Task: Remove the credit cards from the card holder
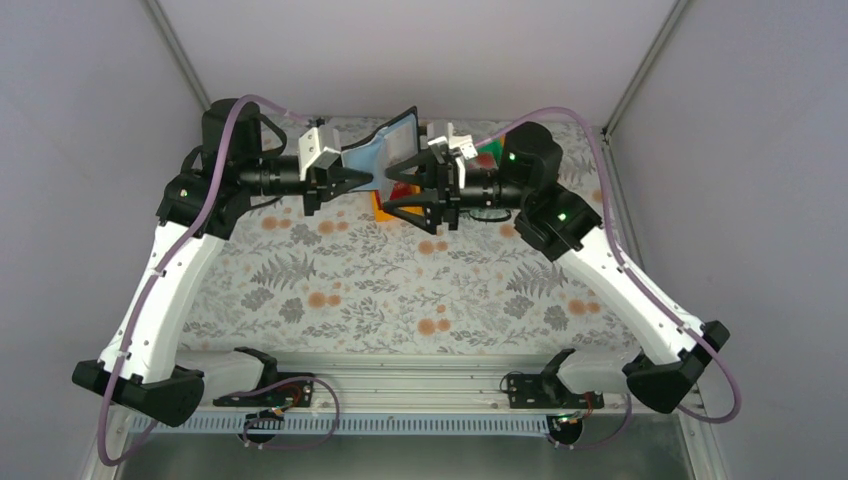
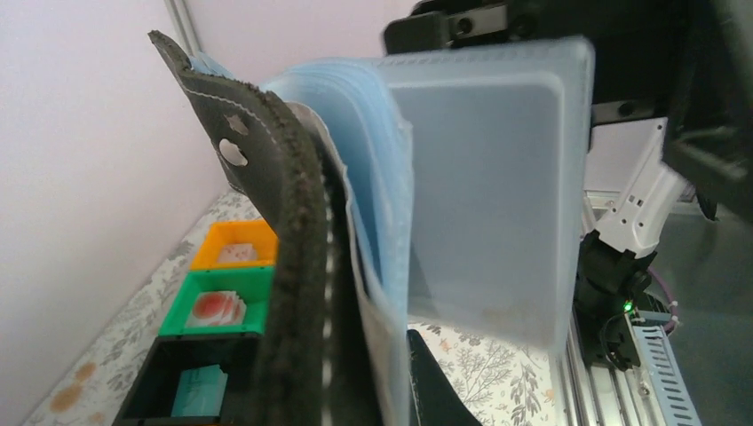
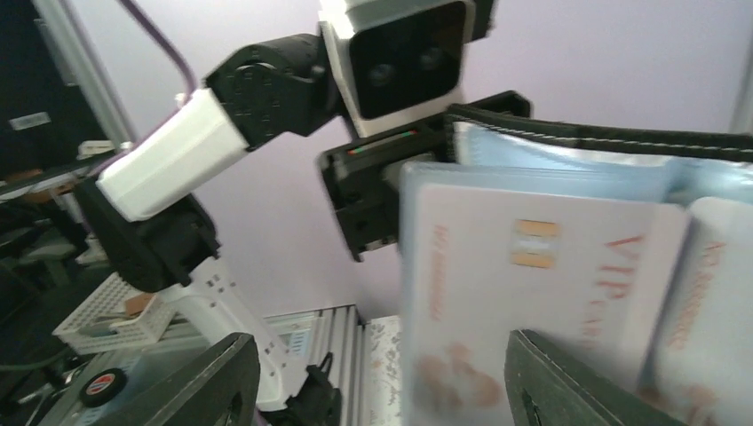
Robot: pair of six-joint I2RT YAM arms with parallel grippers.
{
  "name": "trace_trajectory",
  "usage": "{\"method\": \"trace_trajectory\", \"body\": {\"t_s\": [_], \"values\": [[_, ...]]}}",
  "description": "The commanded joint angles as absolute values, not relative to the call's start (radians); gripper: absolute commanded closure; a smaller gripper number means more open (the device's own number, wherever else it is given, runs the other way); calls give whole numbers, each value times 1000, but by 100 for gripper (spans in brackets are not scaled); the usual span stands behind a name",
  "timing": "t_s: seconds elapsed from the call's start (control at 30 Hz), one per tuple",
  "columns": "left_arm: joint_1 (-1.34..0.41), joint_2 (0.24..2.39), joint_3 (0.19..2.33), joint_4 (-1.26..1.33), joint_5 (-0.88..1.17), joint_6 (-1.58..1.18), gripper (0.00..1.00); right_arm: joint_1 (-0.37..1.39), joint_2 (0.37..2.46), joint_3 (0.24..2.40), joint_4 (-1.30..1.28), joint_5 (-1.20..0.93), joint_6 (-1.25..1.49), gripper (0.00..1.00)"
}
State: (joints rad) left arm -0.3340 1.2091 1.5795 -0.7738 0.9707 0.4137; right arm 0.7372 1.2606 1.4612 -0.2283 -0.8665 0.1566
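Observation:
My left gripper (image 1: 360, 178) is shut on the card holder (image 1: 385, 150) and holds it open in the air above the back of the table. In the left wrist view its black cover (image 2: 284, 266) and pale blue sleeves (image 2: 488, 177) fill the frame, clamped at the left gripper (image 2: 377, 390). My right gripper (image 1: 402, 200) is open, facing the holder. In the right wrist view a pale credit card (image 3: 533, 293) with a chip and orange "VIP" print sits in a sleeve, its lower edge between the spread fingers of the right gripper (image 3: 382, 390). A second card (image 3: 710, 293) shows beside it.
Orange (image 2: 235, 244), green (image 2: 217, 302) and black (image 2: 186, 382) bins stand in a row at the back of the floral table (image 1: 400, 290), below the held wallet. The green and black bins hold small cards. Grey walls close in on both sides.

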Motion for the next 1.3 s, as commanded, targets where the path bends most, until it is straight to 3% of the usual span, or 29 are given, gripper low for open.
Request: {"method": "trace_trajectory", "body": {"t_s": [0.0, 0.17, 0.57, 0.97, 1.2, 1.27], "values": [[-335, 1193, 1573, -730, 1048, 395, 98, 767, 1310, 1528, -233, -736, 156, 30], [-334, 1185, 1570, -746, 1097, 424, 98, 785, 1332, 1567, -245, -727, 137, 32], [-334, 1173, 1592, -817, 1178, 530, 98, 734, 1239, 1607, -469, -797, -39, 48], [-333, 1175, 1609, -844, 1212, 574, 98, 709, 1296, 1566, -382, -815, 87, 52], [-333, 1174, 1606, -853, 1197, 588, 98, 709, 1254, 1524, -322, -847, 86, 46], [-334, 1179, 1607, -850, 1199, 586, 98, 710, 1265, 1529, -332, -855, 88, 41]]}}
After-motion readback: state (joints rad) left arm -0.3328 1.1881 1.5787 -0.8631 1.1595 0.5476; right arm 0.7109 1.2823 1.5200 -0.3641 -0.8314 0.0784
